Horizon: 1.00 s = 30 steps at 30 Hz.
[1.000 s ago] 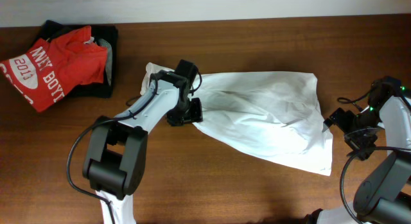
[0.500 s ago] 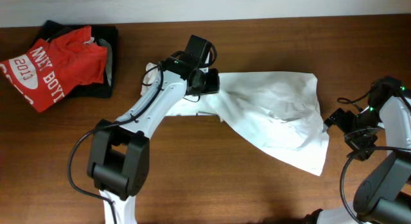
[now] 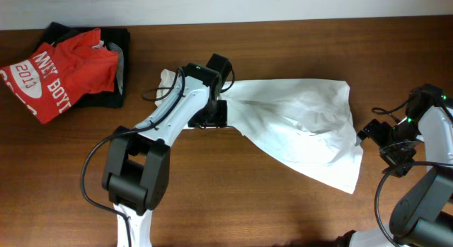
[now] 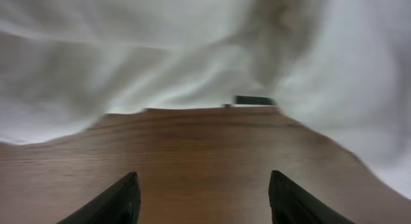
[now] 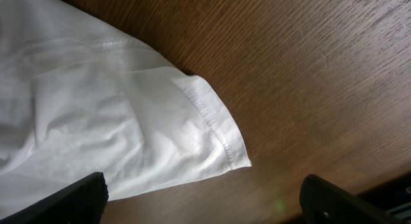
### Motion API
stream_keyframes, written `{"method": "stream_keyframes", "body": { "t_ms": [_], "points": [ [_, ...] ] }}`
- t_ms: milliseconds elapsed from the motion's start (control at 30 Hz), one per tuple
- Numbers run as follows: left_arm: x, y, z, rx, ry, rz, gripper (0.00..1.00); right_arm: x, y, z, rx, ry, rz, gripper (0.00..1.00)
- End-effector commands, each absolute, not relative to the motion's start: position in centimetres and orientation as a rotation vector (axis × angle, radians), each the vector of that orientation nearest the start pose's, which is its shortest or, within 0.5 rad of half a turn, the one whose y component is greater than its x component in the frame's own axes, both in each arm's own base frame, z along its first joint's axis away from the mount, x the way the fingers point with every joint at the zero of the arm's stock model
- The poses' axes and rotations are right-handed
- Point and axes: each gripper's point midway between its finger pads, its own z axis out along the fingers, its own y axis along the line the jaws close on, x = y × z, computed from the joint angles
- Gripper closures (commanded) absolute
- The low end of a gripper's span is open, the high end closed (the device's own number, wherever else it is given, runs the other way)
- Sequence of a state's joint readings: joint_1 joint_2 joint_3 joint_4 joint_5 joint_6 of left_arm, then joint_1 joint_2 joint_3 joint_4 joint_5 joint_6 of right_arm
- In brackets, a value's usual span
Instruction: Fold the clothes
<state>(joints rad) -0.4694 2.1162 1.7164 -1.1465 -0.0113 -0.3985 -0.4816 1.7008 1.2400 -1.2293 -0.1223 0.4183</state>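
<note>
A: Overhead view first: where to find the white T-shirt (image 3: 297, 127)?

B: Spread on the table (image 3: 283, 219), with long axis from side to side, sloping a little toward the near right corner.

A: And seen from the left gripper (image 4: 204, 180)?

B: Straight ahead of the fingertips (going by the left wrist view), cloth edge just beyond them. Only bare wood between the jaws. Parted, holding nothing.

A: And from the right gripper (image 5: 202, 185)?

B: Also wide open and empty. Sits just beside the right end of the cloth, with a hemmed corner lying ahead.

A: Which arm nearer, then?

B: Hard to choose. Each close to own end. Probably needs only a short push forward to meet the edge.
</note>
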Motion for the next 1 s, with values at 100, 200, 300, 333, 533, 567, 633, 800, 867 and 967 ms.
{"method": "stream_keyframes", "body": {
  "t_ms": [100,200,300,333,533,567,633,800,867,967],
  "points": [
    [37.7,-19.1,2.1,0.251,3.024,0.002,0.36,25.3,-10.6,8.1,1.409,2.914,0.205,0.01],
    [39.6,-21.0,2.2,0.307,2.929,-0.122,0.36,25.3,-10.6,8.1,1.409,2.914,0.205,0.01],
    [40.7,-21.6,1.8,0.308,2.89,-0.142,0.36,25.3,-10.6,8.1,1.409,2.914,0.205,0.01],
    [41.0,-21.7,1.5,0.307,2.882,-0.146,0.36,25.3,-10.6,8.1,1.409,2.914,0.205,0.01],
    [40.6,-23.7,1.4,0.332,2.888,-0.303,0.46,25.3,-10.6,8.1,1.409,2.914,0.205,0.01],
    [40.4,-24.4,1.6,0.358,2.887,-0.371,0.46,25.3,-10.6,8.1,1.409,2.914,0.205,0.01],
    [40.0,-25.4,1.8,0.419,2.878,-0.454,0.45,25.3,-10.6,8.1,1.409,2.914,0.205,0.01],
    [40.8,-25.7,2.0,0.419,2.842,-0.458,0.55,25.3,-10.6,8.1,1.409,2.914,0.205,0.01],
    [41.1,-25.1,1.9,0.408,2.84,-0.401,0.78,25.3,-10.6,8.1,1.409,2.914,0.205,0.01],
    [40.6,-24.5,1.9,0.404,2.871,-0.363,1.0,25.3,-10.6,8.1,1.409,2.914,0.205,0.01]
  ]
}}
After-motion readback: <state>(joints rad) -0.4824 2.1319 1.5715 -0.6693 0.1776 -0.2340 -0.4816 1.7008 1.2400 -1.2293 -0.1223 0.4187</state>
